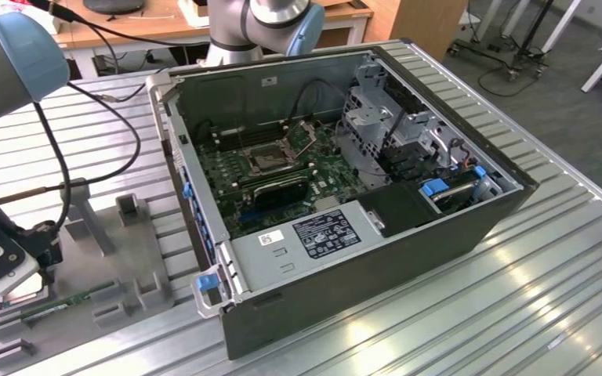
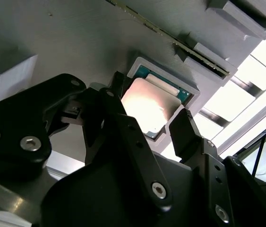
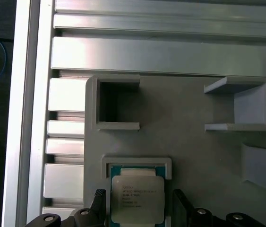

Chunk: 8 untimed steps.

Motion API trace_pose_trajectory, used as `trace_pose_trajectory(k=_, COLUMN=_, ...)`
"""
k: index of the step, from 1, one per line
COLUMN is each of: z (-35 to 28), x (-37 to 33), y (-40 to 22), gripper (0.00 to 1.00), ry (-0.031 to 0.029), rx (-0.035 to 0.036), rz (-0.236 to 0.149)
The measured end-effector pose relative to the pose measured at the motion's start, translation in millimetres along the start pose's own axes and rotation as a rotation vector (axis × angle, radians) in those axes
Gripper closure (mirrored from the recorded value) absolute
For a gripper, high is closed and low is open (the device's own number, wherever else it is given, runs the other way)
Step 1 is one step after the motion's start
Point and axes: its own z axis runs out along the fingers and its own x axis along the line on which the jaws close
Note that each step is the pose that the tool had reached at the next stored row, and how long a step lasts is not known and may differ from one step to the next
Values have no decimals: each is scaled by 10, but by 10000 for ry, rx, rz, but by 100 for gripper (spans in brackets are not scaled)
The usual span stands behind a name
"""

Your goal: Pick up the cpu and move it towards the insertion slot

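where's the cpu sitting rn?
In both wrist views the cpu lies in a square pocket of the grey fixture plate, between the fingers of the open hand, at the exterior view's left beside the computer case.

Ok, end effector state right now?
End effector: open, straddling the cpu, which sits in its gray holder; not clamped on it.

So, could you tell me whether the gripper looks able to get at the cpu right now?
Probably yes. In the first wrist view the gripper is right at the cpu, its open fingers flanking the chip, which lies uncovered in its grey holder with nothing between.
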Motion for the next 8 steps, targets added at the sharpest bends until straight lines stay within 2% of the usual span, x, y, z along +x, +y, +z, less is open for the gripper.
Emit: trace_pose_trajectory(k=8, z=7, x=0, y=18, gripper=34, ry=0, rx=-2, rz=1)
